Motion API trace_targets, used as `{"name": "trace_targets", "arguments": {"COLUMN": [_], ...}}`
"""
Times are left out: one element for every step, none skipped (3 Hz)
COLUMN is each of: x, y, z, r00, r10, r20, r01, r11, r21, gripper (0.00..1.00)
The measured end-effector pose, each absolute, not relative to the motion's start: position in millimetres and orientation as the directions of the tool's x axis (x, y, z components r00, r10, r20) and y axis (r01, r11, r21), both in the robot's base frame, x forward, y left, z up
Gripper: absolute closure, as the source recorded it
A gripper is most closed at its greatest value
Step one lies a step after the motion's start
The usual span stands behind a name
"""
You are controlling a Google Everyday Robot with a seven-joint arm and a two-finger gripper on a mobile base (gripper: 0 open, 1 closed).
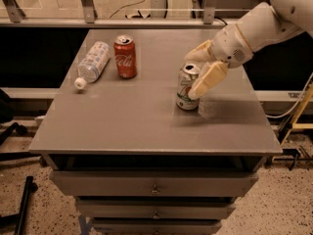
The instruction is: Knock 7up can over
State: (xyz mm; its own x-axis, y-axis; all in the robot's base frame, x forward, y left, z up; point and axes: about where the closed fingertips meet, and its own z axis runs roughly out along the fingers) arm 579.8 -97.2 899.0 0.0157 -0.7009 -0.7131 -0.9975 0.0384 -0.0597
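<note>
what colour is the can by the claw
7up can: silver-white, green band near base, camera view; open claw at its top right.

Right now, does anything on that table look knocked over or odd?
Only the clear bottle: it lies on its side at the back left of the table, beside the upright red can. The 7up can stands, with the open end effector at its upper right side.

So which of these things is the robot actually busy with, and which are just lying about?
In the job: 7up can, upright; gripper, open beside its top.
Just lying about: Coca-Cola can, upright; plastic bottle on its side.
</note>
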Motion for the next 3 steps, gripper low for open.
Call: {"name": "trace_targets", "arguments": {"x": [574.3,565.8,559.1], "y": [-87.8,-92.9,-120.8], "z": [900.0,904.1,916.7], "r00": [0.028,0.024,-0.007], "r10": [-0.696,-0.725,-0.821], "r20": [-0.717,-0.689,-0.571], "r01": [-0.998,-0.997,-0.995], "r11": [0.021,0.031,0.065], "r21": [-0.06,-0.067,-0.082], "gripper": [0.41,0.64,0.95]}}
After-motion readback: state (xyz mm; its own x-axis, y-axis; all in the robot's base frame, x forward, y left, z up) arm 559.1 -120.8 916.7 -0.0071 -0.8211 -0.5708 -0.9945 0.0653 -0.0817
